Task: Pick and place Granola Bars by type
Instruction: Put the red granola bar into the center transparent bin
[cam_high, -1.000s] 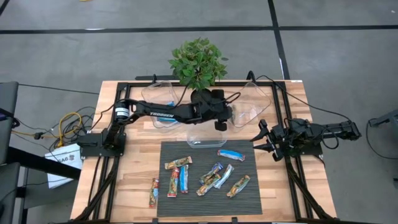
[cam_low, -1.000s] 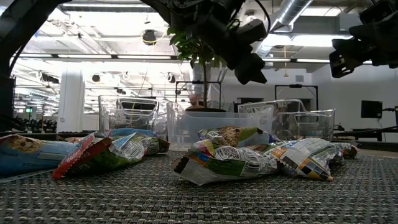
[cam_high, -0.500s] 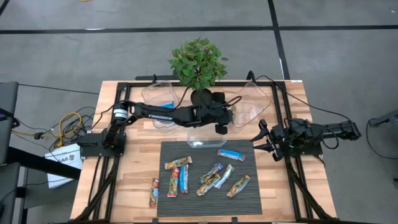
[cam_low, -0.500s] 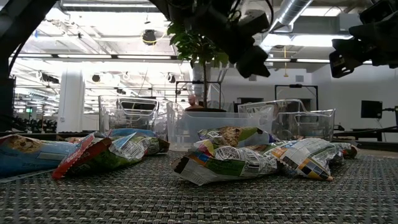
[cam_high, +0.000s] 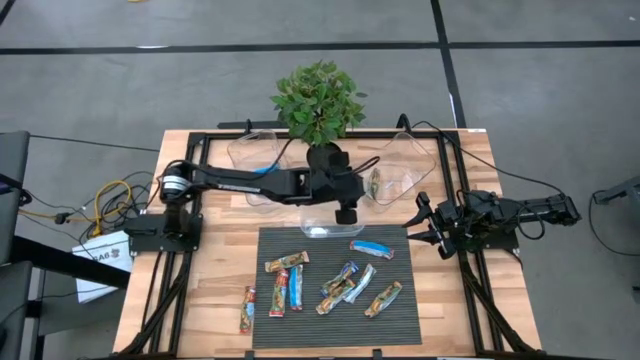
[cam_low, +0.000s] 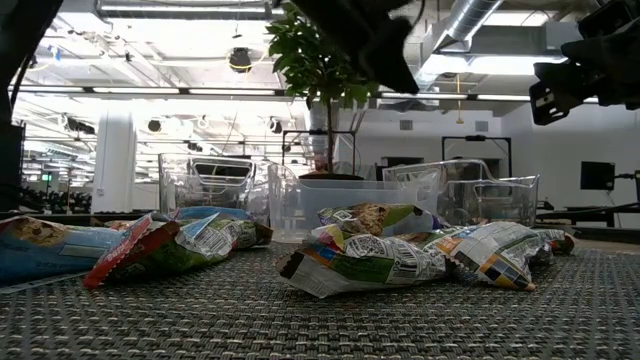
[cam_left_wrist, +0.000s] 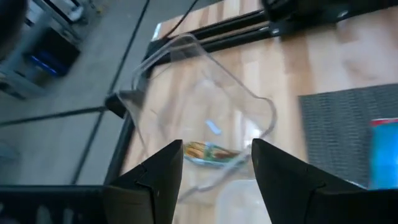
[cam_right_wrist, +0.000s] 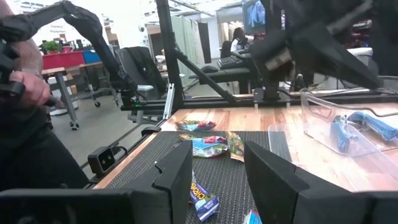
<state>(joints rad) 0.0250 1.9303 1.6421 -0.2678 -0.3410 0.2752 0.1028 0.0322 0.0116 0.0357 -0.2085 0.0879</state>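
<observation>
Nine shiny bars (cam_high: 335, 283), blue, red-orange and green-gold, lie scattered on and just left of the dark mat (cam_high: 395, 318), with one green-gold bar (cam_left_wrist: 208, 151) in the right tub (cam_high: 405, 170) behind it. The left gripper (cam_left_wrist: 214, 163) hangs above the tubs behind the mat, jaws apart and empty. The right gripper (cam_right_wrist: 217, 163) waits right of the mat, jaws also apart.

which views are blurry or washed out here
Left wrist view: smeared throughout, the clear tub soft-edged. Low view: near bars sharp, bright ceiling lights behind, the arm overhead a dark silhouette. Right wrist view: the other arm blurred up close. High view: evenly lit, sharp.
</observation>
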